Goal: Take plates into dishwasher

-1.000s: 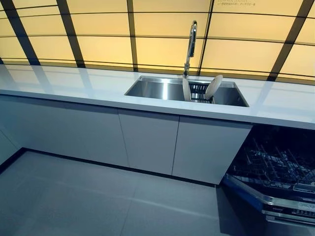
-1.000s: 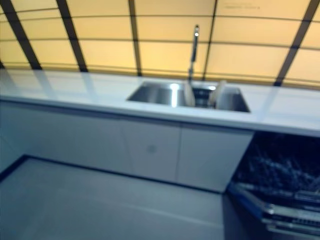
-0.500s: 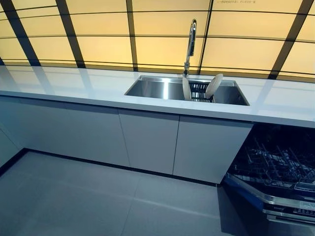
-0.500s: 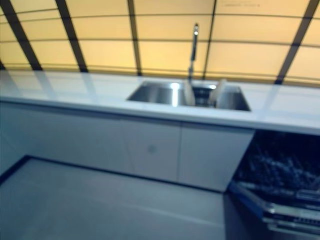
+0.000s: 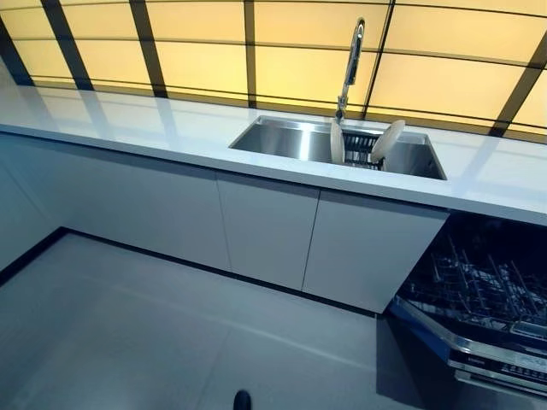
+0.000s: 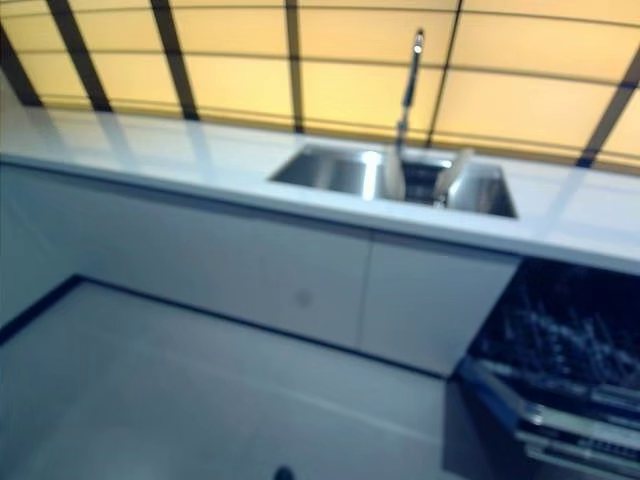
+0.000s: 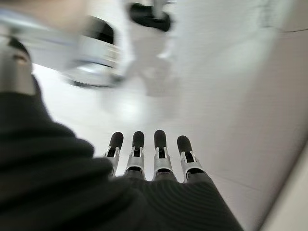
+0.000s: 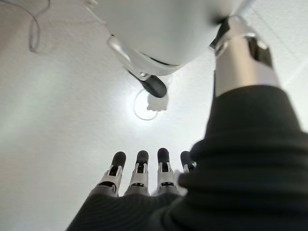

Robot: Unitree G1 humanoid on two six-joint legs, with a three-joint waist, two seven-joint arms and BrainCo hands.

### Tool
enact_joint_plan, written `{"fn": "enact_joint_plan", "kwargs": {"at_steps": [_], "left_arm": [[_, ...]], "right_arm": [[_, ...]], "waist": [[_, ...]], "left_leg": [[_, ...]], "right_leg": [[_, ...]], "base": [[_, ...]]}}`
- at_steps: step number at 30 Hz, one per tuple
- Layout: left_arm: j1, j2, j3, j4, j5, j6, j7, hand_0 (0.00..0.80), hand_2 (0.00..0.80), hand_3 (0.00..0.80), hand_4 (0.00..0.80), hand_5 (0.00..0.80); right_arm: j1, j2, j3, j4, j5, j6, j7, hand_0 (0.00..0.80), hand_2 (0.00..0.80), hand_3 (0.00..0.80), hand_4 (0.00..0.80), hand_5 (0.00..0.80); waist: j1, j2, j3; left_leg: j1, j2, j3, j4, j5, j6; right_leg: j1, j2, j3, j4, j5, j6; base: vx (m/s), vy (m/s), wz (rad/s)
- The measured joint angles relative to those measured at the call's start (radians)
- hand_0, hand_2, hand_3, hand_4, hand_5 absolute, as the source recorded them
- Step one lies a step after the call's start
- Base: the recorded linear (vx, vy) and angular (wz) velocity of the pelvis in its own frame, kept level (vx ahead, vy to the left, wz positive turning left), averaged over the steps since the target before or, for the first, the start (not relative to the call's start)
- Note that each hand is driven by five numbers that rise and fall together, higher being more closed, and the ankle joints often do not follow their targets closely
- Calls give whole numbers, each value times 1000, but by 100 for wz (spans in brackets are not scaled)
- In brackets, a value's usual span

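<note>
Two plates stand in the sink, at the upper middle of the frame. The open dishwasher is at the lower right, under the counter.

This is a kitchen. A long white table runs along a wall of backlit yellow panels, with a steel sink and a tall faucet set into it. Plates stand in a rack in the sink. Plain white cabinet doors sit beneath, and an open dishwasher shows its wire rack.
</note>
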Motion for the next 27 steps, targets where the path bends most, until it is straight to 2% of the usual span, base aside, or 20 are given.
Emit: {"fn": "enact_joint_plan", "kwargs": {"at_steps": [1,2,4,5,7,8,9,11,12,14,16,18,19,20,22,23,24,25,26,27], "left_arm": [[16,-10,7,4,0,-2,-1,0,0,0,0,0],[8,5,19,-3,0,-10,-1,0,0,0,0,0],[7,64,34,-41,0,-26,-2,0,0,0,0,0],[-2,74,35,-62,2,-35,-1,0,0,0,0,0],[-29,73,26,-70,3,-34,-3,0,0,0,0,0],[-51,77,-11,-65,2,-25,-7,0,0,0,0,0],[-55,78,-11,-65,2,-22,-8,0,0,0,0,0],[-60,76,-13,-66,2,-13,-10,0,0,0,0,0],[-65,83,-14,-67,3,-11,-15,0,0,0,0,0],[-65,98,-13,-83,4,-12,-23,0,0,0,0,0],[-85,94,-11,-92,11,-8,-33,0,0,0,0,0],[-82,86,-10,-93,12,-5,-42,0,0,0,0,0],[-83,85,-18,-93,22,-5,-49,0,0,0,0,0],[-77,82,-37,-93,52,-4,-56,0,0,0,0,0],[-64,83,-66,-88,81,-2,-57,0,0,0,0,0],[-59,88,-92,-87,91,0,-56,0,0,0,0,0],[-59,93,-92,-77,90,11,-51,0,0,0,0,0],[-61,97,-93,-76,90,17,-45,0,0,0,0,0],[-62,96,-93,-74,90,17,-41,0,0,0,0,0],[-71,91,-91,-61,90,19,-35,0,0,0,0,0]], "right_arm": [[2,-19,-6,4,3,-7,-4,0,0,0,0,0],[-1,-8,-25,2,16,-12,-8,0,0,0,0,0],[13,26,-40,-4,15,-17,-2,0,0,0,0,0],[24,33,-41,-8,-11,-21,1,0,0,0,0,0],[28,33,-29,-7,-22,-28,2,0,0,0,0,0],[18,30,1,-7,-23,-30,11,0,0,0,0,0],[2,32,12,-8,-22,-32,19,0,0,0,0,0],[2,33,12,-7,-22,-34,25,0,0,0,0,0],[4,46,10,-8,-21,-34,24,0,0,0,0,0],[3,67,10,-21,-21,-35,24,0,0,0,0,0],[-23,67,-5,-34,-20,-35,23,0,0,0,0,0],[-25,69,-34,-34,-20,-32,18,0,0,0,0,0],[-21,69,-34,-34,-19,-33,16,0,0,0,0,0],[-16,64,-34,-40,-19,-34,15,0,0,0,0,0],[9,60,-34,-48,-18,-35,13,0,0,0,0,0],[26,56,-33,-48,-11,-35,11,0,0,0,0,0],[47,56,-47,-64,18,-43,2,0,0,0,0,0],[49,51,-48,-74,20,-45,-2,0,0,0,0,0],[47,49,-47,-75,21,-49,-4,0,0,0,0,0],[53,48,-47,-87,22,-60,-4,0,0,0,0,0]], "waist": [[0,52,-20],[1,53,-8],[-3,-12,-27],[-1,-19,-35],[1,-28,-50],[8,-38,-59],[23,-39,-67],[23,-27,-76],[19,-45,-83],[24,-83,-105],[22,-88,-108],[21,-81,-118],[14,-76,-130],[-12,-62,-135],[-66,-44,-150],[-82,-39,-147],[-102,-31,-149],[-131,-35,-148],[-141,-35,-145],[-156,-37,-144]], "left_leg": [[15,31,-24,0,-49,21],[23,24,-23,1,26,85],[22,-15,-10,11,31,91],[18,-14,13,21,38,103],[-6,-8,35,33,38,100],[-50,-6,39,66,38,102],[-74,6,40,78,42,107],[-82,33,38,45,61,119],[-68,9,58,32,86,174],[-65,-39,84,27,67,198],[-46,-72,85,34,37,211],[22,-84,87,2,13,219],[58,-89,86,-39,13,222],[94,-86,64,-78,24,228],[144,-87,27,-120,33,241],[184,-87,2,-153,40,253],[200,-78,-19,-175,40,253],[222,-78,-23,-187,35,248],[233,-79,-22,-199,35,248],[251,-84,-28,-211,34,246]], "right_leg": [[10,48,11,22,-19,-2],[-22,48,16,194,-78,11],[-21,16,15,315,-206,32],[-6,7,4,289,-227,49],[-10,0,-5,264,-225,38],[-41,-27,-31,263,-224,34],[-48,-43,-44,252,-221,39],[-42,-51,-54,232,-220,74],[-36,-80,-49,232,-234,104],[-15,-129,-40,189,-220,120],[26,-152,-42,152,-188,158],[45,-167,-43,196,-177,167],[22,-165,-41,282,-173,167],[-35,-162,-37,435,-159,166],[-105,-149,-14,630,-76,164],[-203,-147,6,805,11,169],[-263,-139,-11,823,-53,165],[-303,-141,-55,730,-88,169],[-320,-146,-88,638,-95,167],[-344,-142,-117,451,-79,175]], "base": [[414,141,-77],[324,85,-46],[265,64,-1],[124,29,29],[50,16,17],[81,30,-16],[169,72,-16],[189,85,4],[208,94,11],[258,115,8],[283,136,8],[325,194,-10],[372,242,0],[431,236,33],[396,116,40],[444,-93,25],[478,-194,23],[480,-272,24],[498,-332,10],[571,-370,17]]}}
